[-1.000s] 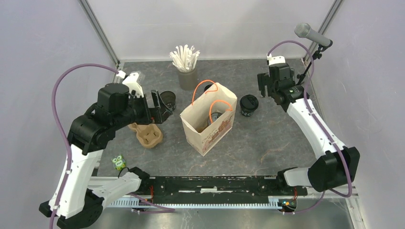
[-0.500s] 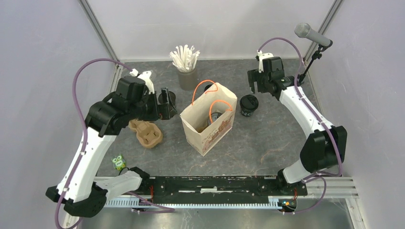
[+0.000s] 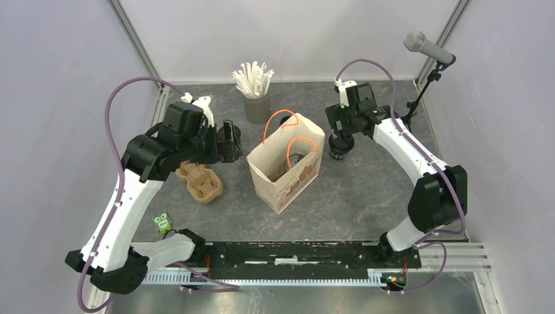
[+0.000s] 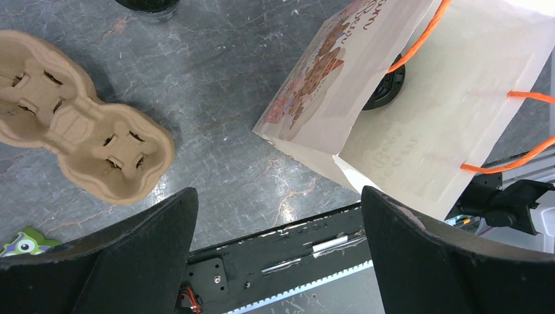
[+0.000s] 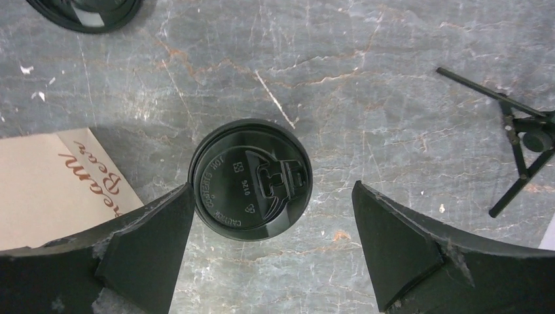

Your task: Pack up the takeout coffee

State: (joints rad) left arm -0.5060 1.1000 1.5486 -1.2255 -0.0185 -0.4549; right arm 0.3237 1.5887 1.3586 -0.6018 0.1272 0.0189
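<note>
- grey marbled table point(image 3: 366, 196) with pale walls around it, seen from above.
- lidded black cup point(image 5: 250, 180) stands upright on the table in the middle of the right wrist view, just right of the paper bag point(image 3: 291, 180).
- right gripper point(image 5: 271, 193) hangs over this cup with jaws wide, one finger at each side of it.
- second black cup point(image 3: 292, 161) shows inside the mouth of the bag.
- third black cup point(image 3: 286, 120) stands behind the bag, at upper centre of the top view.
- left gripper point(image 3: 229, 140) is left of the bag, jaws wide and holding nothing.
- fourth black cup point(image 4: 147, 4) is just beside it.
- brown cup carrier point(image 3: 199, 183) lies at centre left.
- grey cup of straws point(image 3: 256, 108) stands at the top.
</note>
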